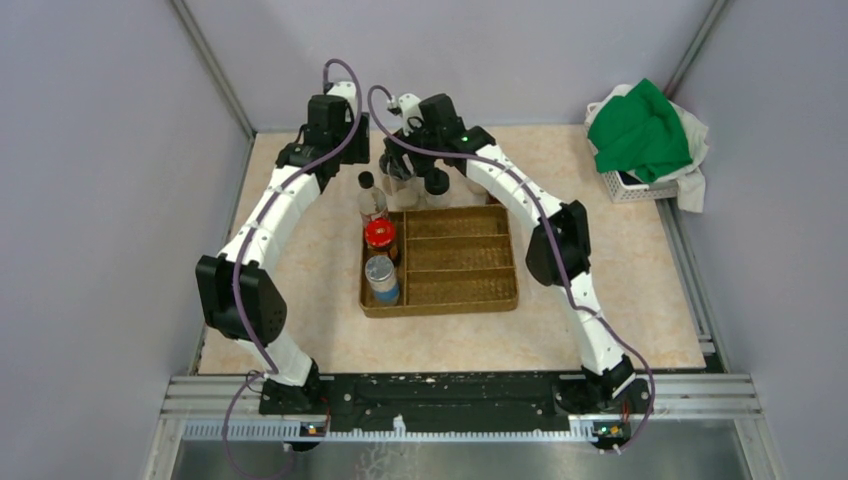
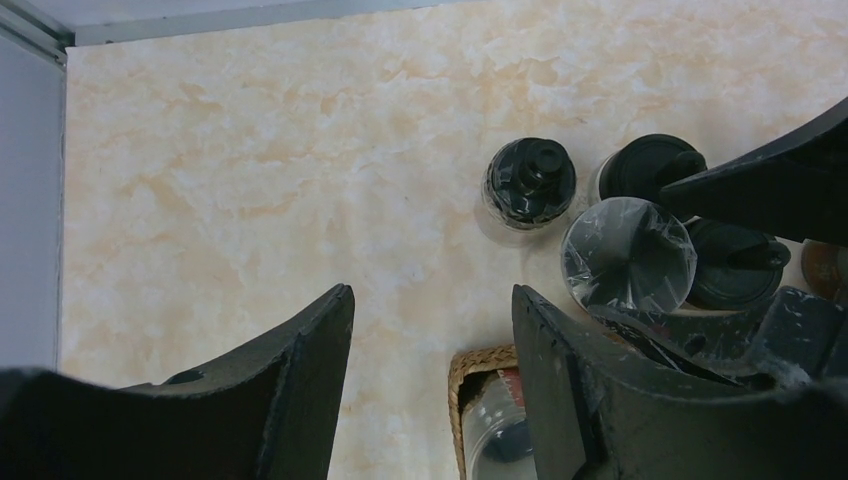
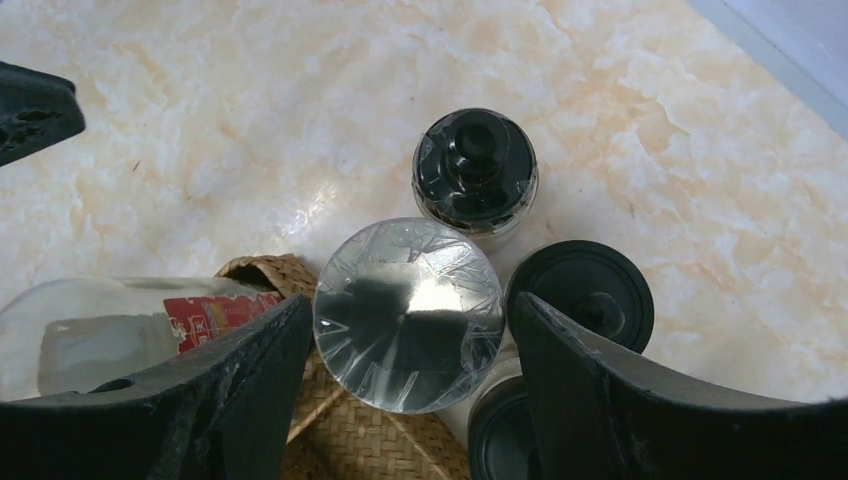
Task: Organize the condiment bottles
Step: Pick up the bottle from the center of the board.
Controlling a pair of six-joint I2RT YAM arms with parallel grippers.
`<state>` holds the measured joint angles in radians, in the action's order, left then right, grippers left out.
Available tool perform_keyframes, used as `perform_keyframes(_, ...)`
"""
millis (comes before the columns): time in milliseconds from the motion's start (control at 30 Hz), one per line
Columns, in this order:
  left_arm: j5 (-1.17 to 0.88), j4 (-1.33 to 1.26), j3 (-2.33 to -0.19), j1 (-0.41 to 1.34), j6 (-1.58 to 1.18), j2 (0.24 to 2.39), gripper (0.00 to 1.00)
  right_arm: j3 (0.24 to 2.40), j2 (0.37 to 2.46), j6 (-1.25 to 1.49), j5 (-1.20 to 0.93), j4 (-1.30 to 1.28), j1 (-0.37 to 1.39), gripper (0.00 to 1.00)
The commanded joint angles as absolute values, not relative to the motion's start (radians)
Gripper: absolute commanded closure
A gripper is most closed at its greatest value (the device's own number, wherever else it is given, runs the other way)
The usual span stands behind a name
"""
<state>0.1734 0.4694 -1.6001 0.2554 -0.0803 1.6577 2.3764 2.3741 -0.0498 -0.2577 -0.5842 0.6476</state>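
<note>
Right gripper (image 3: 410, 308) jaws apart, poised over the silver-lidded jar (image 3: 408, 330) — descend centred, clear of the neighbouring black-lidded jar (image 3: 580, 295), before closing. Left gripper (image 2: 432, 300) jaws apart, empty, above the tabletop (image 2: 250, 150).

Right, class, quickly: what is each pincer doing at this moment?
Left pincer: open, holding nothing.
Right pincer: open around the silver-lidded jar; contact cannot be told.
</note>
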Motion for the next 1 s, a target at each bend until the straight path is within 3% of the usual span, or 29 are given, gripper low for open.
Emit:
perform_keyframes(0,0.174,0.417,-1.591,0.250,-0.088,1.600,0.34,2.385,2.402,-0.058,-0.262,-0.534,0.653,0.27)
perform_keyframes(333,0.168,0.411,-1.585,0.250,-0.086,1.596,0.36,2.390,2.433,-0.085,-0.240,-0.545,0.668,0.29)
perform_keyframes(667,0.158,0.405,-1.584,0.250,-0.084,1.596,0.37,2.397,2.466,-0.096,-0.207,-0.562,0.670,0.24)
perform_keyframes(967,0.157,0.405,-1.578,0.250,-0.081,1.595,0.38,2.384,2.465,-0.071,-0.193,-0.519,0.670,0.34)
